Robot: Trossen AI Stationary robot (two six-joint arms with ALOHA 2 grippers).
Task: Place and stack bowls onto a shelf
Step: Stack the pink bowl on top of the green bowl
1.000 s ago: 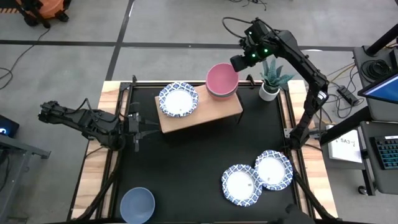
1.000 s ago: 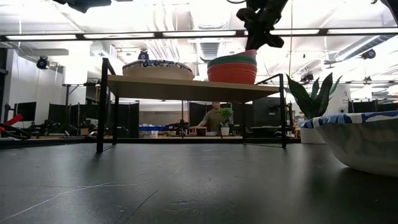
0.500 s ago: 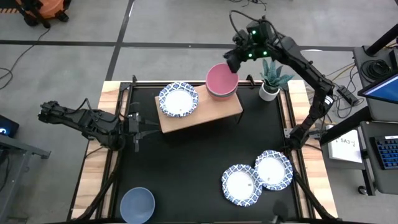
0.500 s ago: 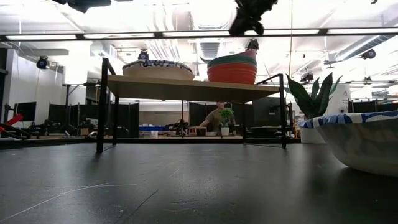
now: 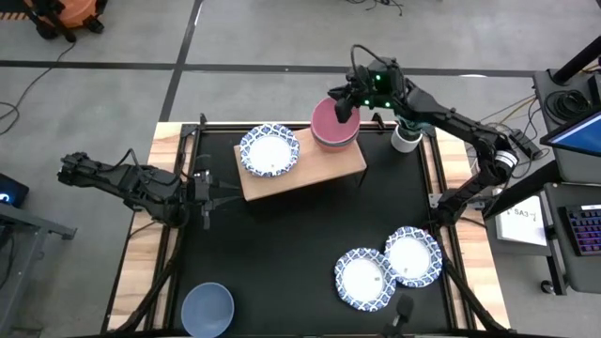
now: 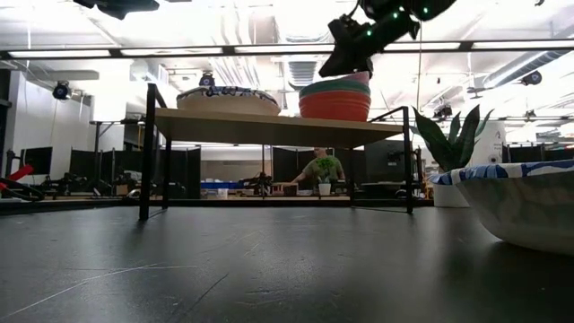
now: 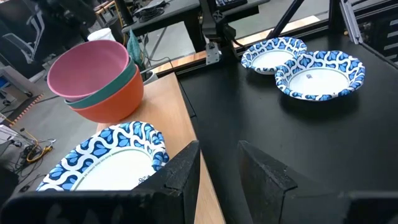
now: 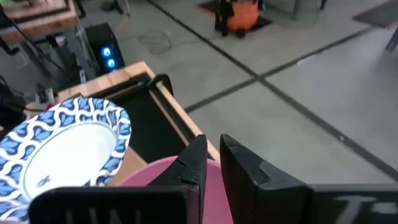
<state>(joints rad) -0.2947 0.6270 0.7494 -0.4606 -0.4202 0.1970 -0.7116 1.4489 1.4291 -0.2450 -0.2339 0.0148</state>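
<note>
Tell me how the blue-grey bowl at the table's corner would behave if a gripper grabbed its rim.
The blue-grey bowl looks rigid, so it should keep its shape when pinched. It seems small and thin-walled, probably light. Its smooth, plain surface may be slippery, and it sits alone on the bare table, so a push would likely slide it rather than tip it.

The shelf [image 5: 305,174] carries a patterned bowl [image 5: 269,151] beside a three-bowl stack [image 5: 334,127].

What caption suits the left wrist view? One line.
Pink bowl tops a green and red stack on the shelf, beside a blue-patterned bowl.
</note>
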